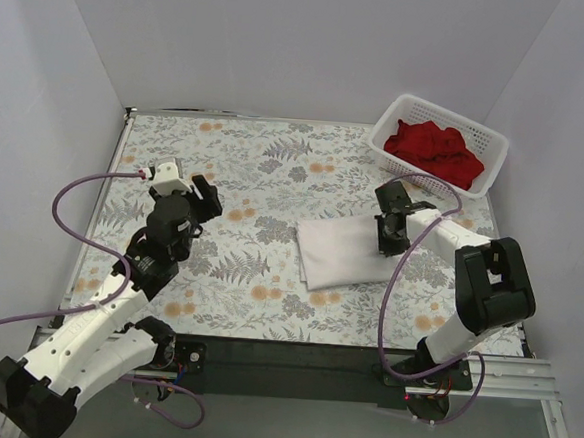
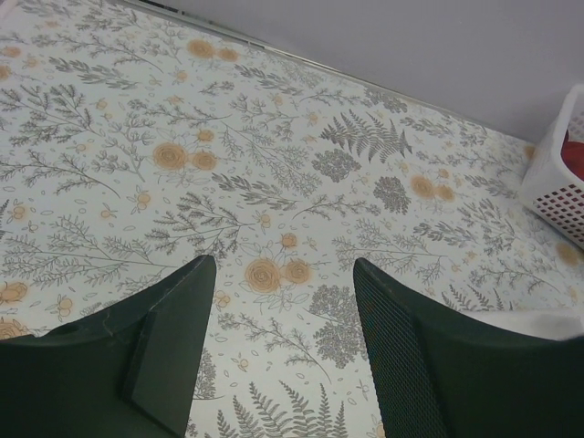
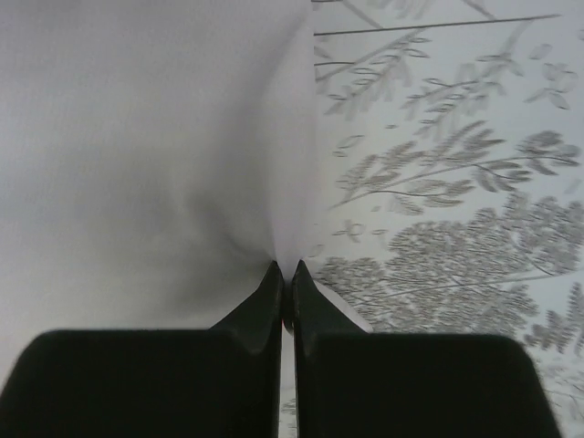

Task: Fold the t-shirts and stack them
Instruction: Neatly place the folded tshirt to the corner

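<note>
Right now I am pinching the right edge of the white t-shirt (image 1: pixel 345 251) with the right tool (image 3: pixel 286 274), jaws closed tight on a thin ridge of cloth, probably to drag the shirt across the worktop. The shirt is lying part-folded on the worktop (image 1: pixel 256 156), right of centre. The left tool (image 2: pixel 283 266) is hovering with jaws apart, empty, clear of the cloth. The red t-shirts (image 1: pixel 435 151) are waiting in the basket (image 1: pixel 490 141).
</note>
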Available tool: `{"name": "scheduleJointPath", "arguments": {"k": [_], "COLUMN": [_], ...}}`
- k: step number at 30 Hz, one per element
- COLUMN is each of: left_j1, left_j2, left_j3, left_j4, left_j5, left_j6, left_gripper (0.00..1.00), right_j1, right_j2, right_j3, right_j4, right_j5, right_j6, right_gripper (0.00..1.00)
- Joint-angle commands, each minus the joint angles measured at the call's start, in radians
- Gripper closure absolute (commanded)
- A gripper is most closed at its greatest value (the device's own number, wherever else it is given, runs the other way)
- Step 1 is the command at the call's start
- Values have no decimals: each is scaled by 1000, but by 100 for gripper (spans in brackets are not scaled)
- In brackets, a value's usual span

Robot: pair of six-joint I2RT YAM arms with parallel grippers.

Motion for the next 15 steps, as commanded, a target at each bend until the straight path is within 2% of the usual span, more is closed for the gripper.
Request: {"name": "scheduleJointPath", "arguments": {"k": [1, 9, 12, 15], "left_j1": [-12, -49, -60, -68], "left_j2": [-26, -77, -78, -88], "left_j3": [-24, -53, -57, -65], "left_j4": [22, 50, 59, 68], "left_j5": [-55, -130, -133, -136], "left_j6": [36, 55, 63, 71], "left_gripper": [40, 40, 40, 40], "right_j1": [-51, -189, -239, -305], "right_j2": [31, 11, 2, 12], "right_j3": [37, 54, 58, 81], "right_j4": [-86, -68, -22, 27], "right_j5": [317, 642, 698, 688], "right_j6": [-49, -112, -153, -167], "right_gripper": [99, 99, 99, 99]}}
